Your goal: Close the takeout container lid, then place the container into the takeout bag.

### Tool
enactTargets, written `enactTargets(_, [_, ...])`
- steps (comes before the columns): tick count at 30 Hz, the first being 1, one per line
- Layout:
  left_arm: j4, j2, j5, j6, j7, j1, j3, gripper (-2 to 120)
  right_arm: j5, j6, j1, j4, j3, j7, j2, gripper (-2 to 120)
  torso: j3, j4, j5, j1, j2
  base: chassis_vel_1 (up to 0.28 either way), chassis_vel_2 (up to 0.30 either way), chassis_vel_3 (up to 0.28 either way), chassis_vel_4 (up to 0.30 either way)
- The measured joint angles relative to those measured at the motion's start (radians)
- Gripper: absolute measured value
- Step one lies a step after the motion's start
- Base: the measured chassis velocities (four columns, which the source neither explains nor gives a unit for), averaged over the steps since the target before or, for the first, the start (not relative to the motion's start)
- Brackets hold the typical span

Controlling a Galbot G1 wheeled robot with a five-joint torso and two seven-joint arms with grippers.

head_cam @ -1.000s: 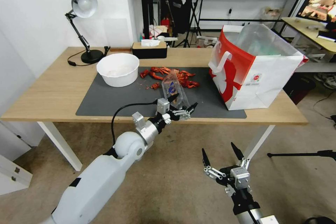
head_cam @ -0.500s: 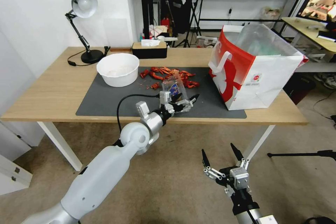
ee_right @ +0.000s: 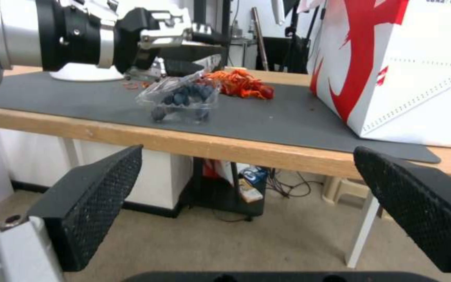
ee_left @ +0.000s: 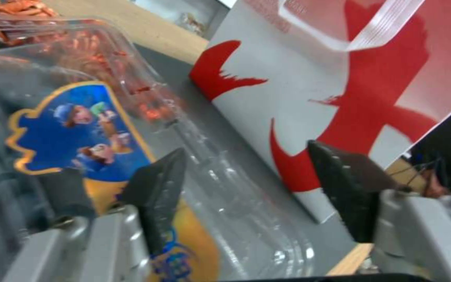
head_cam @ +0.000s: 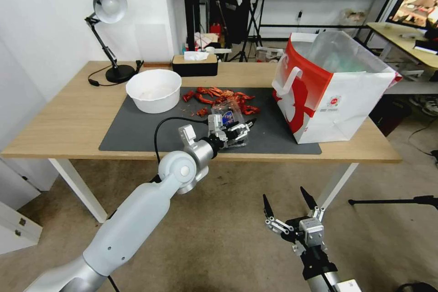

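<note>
Closing on the edge of the takeout container, mid-tabletop: left hand, fingers apart, directly above it. Takeout bag off to the right. Right hand parked low, fingers spread, nearer the camera.

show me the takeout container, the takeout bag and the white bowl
takeout container (ee_right: pixel 181 100), right wrist view, on the clear wall over the blueberries
takeout bag (head_cam: pixel 356 105), head view, on its white front panel
white bowl (head_cam: pixel 155 99), head view, on its outer wall
</note>
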Motion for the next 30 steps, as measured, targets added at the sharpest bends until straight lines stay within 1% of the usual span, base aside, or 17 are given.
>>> enactTargets(1, [0.001,0.002,0.012,0.004,-0.001,-0.002,0.0,55,0.002,-0.001,0.001,0.001,0.0,0.0,0.0,100,0.0,0.0,0.0,0.0,0.0,0.0,0.0,0.0,0.0])
enactTargets(2, [0.001,0.002,0.012,0.004,-0.001,-0.002,0.0,55,0.002,-0.001,0.001,0.001,0.0,0.0,0.0,100,0.0,0.0,0.0,0.0,0.0,0.0,0.0,0.0,0.0])
enactTargets(5, [0.003,0.009,0.052,0.02,-0.002,-0.005,0.0,39,0.038,-0.015,0.008,0.014,0.003,-0.001,0.0,100,0.0,-0.0001,0.0001,0.0,0.0,0.0,0.0,0.0,0.0])
enactTargets(7, [0.003,0.01,0.058,0.025,-0.001,-0.005,0.0,36,0.055,-0.023,0.01,0.02,0.003,-0.001,0.0,100,0.0,-0.0001,0.0001,0.0,0.0,0.0,0.0,0.0,0.0])
enactTargets(9, [0.001,0.017,0.08,0.035,0.001,-0.003,-0.001,26,0.122,-0.057,0.021,0.049,0.011,-0.002,0.0,100,0.0,0.0,0.0,0.0,0.0,0.0,0.0,0.0,0.0])
enactTargets(11, [0.0,0.02,0.086,0.037,0.002,-0.001,-0.001,23,0.148,-0.071,0.03,0.061,0.019,-0.002,0.0,100,0.0,0.0,0.0,0.0,0.0,0.0,0.0,0.0,0.0])
enactTargets(14, [0.0,0.023,0.096,0.037,0.004,0.005,-0.002,7,0.204,-0.099,0.05,0.078,0.044,-0.002,0.0,100,0.0,0.0001,0.0001,0.0,0.0,0.0,0.0,0.0,0.0])
enactTargets(17, [0.0,0.024,0.098,0.037,0.005,0.006,-0.003,1,0.252,-0.123,0.062,0.09,0.057,-0.001,-0.001,100,0.0,0.0,0.0002,0.0,0.0,0.0,0.0,0.0,0.0])
enactTargets(18, [0.0,0.024,0.098,0.037,0.005,0.006,-0.003,1,0.252,-0.123,0.062,0.09,0.057,-0.001,-0.001,100,0.0,0.0,0.0002,0.0,0.0,0.0,0.0,0.0,0.0])
enactTargets(21, [0.001,0.026,0.102,0.037,0.006,0.005,-0.003,0,0.365,-0.177,0.087,0.117,0.068,0.007,-0.027,100,0.0,-0.0001,0.0001,0.0,0.0,0.0,0.0,0.0,0.0])
enactTargets(22, [0.001,0.026,0.102,0.037,0.006,0.005,-0.003,0,0.365,-0.177,0.087,0.117,0.068,0.007,-0.027,100,0.0,-0.0001,0.0001,0.0,0.0,0.0,0.0,0.0,0.0])
enactTargets(25, [0.002,0.029,0.103,0.037,0.008,0.005,-0.003,0,0.566,-0.282,0.148,0.148,0.079,0.064,-0.087,100,0.0,0.0,0.0002,0.0,0.0,0.0,0.0,0.0,0.0])
enactTargets(26, [0.002,0.029,0.103,0.037,0.008,0.005,-0.003,0,0.566,-0.282,0.148,0.148,0.079,0.064,-0.087,100,0.0,0.0,0.0002,0.0,0.0,0.0,0.0,0.0,0.0])
enactTargets(27, [0.002,0.03,0.103,0.036,0.008,0.002,-0.001,0,0.638,-0.319,0.172,0.156,0.082,0.094,-0.113,100,0.0,0.0002,0.0002,0.0,0.0,0.0,0.0,0.0,0.0])
enactTargets(28, [0.002,0.03,0.103,0.036,0.008,-0.001,0.003,0,0.71,-0.356,0.198,0.16,0.087,0.13,-0.141,100,0.0,-0.0003,0.0002,0.0,0.0,0.0,0.0,0.0,0.0])
enactTargets(29, [0.002,0.03,0.103,0.036,0.008,-0.001,0.003,0,0.71,-0.356,0.198,0.16,0.087,0.13,-0.141,100,0.0,-0.0003,0.0002,0.0,0.0,0.0,0.0,0.0,0.0])
enactTargets(30, [0.003,0.031,0.103,0.035,0.009,-0.001,0.004,0,0.792,-0.396,0.237,0.16,0.09,0.175,-0.178,100,0.0,-0.0003,0.0002,0.0,0.0,0.0,0.0,0.0,0.0])
